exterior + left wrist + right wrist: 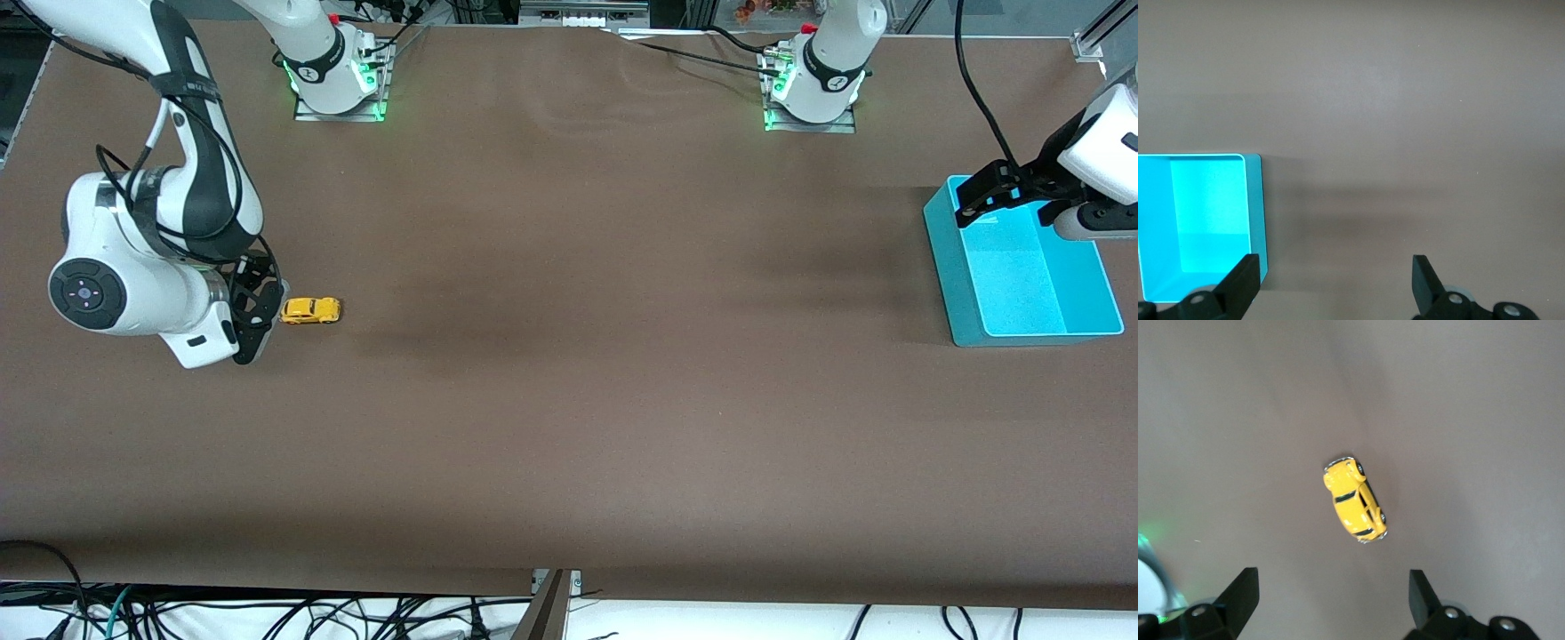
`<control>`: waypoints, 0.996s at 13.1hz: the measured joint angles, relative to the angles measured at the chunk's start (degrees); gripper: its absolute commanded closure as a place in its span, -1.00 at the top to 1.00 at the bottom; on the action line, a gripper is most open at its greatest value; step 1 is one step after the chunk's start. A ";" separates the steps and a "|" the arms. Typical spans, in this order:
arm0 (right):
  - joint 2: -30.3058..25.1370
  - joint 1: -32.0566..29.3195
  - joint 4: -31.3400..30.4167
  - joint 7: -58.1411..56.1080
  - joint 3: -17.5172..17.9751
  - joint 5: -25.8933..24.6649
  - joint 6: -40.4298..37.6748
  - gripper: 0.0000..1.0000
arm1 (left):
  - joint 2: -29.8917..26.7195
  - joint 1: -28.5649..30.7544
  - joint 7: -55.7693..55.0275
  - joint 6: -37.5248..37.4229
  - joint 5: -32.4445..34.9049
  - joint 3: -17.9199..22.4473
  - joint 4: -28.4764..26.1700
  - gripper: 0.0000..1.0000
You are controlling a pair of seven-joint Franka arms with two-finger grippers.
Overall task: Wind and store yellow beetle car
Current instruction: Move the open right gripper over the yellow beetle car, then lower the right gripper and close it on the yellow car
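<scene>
The yellow beetle car sits on the desk near the right arm's end, its long axis running along the desk's length. The right pincer, fingers spread and empty, hovers just beside it, clearly the nearer one. The left pincer, also spread, waits above the teal bin at the desk's left-arm end.

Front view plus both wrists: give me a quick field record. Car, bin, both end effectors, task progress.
car: yellow beetle car on its wheels on the table, toward the right arm's end, not gripped
bin: teal bin toward the left arm's end, nothing visible in it
right end effector: fingers open, up beside the car, not touching it
left end effector: open, over the bin's rim, waiting
progress: car not yet picked up or stored
</scene>
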 measured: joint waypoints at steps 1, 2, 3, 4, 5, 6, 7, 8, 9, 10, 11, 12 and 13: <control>-0.09 -0.02 -2.09 -2.58 -0.03 0.00 3.00 0.99 | 0.00 0.00 0.00 0.00 0.00 0.00 0.00 1.00; -0.23 -0.01 -4.11 -5.20 -0.03 0.00 6.18 0.98 | 0.00 0.00 0.00 0.00 0.00 0.00 0.00 1.00; -0.39 -0.01 -6.17 -7.76 -0.04 0.00 9.46 0.99 | 0.00 0.00 0.00 0.00 0.00 0.00 0.00 1.00; -0.60 -0.01 -8.36 -10.05 -0.08 0.00 12.84 0.99 | 0.00 0.00 0.00 0.00 0.00 0.00 0.00 1.00; -0.79 -0.01 -10.45 -11.84 -0.15 0.00 15.92 0.99 | 0.00 0.00 0.00 0.00 0.00 0.00 0.00 1.00; -1.00 -0.01 -12.59 -13.42 -0.32 0.00 18.96 0.99 | 0.00 0.00 0.00 0.00 0.00 0.00 0.00 1.00; -1.25 -0.01 -14.77 -14.94 -0.60 0.00 22.05 0.99 | 0.00 0.00 0.00 0.00 0.00 0.00 0.00 1.00; -1.46 -0.02 -16.95 -16.45 -0.87 0.00 25.18 0.99 | 0.00 0.00 0.00 0.00 0.00 0.00 0.00 1.00; -1.58 -0.02 -18.83 -17.62 -1.06 0.00 27.98 0.98 | 0.00 0.00 0.00 0.00 0.00 0.00 -0.01 1.00; -1.61 -0.02 -20.45 -18.31 -1.13 0.00 30.45 0.98 | 0.00 0.00 0.00 0.00 0.00 0.00 -0.01 1.00; -1.64 -0.02 -21.86 -18.67 -1.12 0.00 32.57 0.98 | 0.00 0.00 0.00 0.00 0.00 0.00 -0.02 1.00; -1.66 -0.02 -23.16 -18.96 -1.12 0.00 34.59 0.98 | 0.00 0.00 0.00 0.00 0.00 0.00 -0.02 1.00; -1.68 -0.02 -24.41 -19.34 -1.12 0.00 36.67 0.98 | 0.00 0.00 0.00 0.00 0.00 0.00 -0.02 1.00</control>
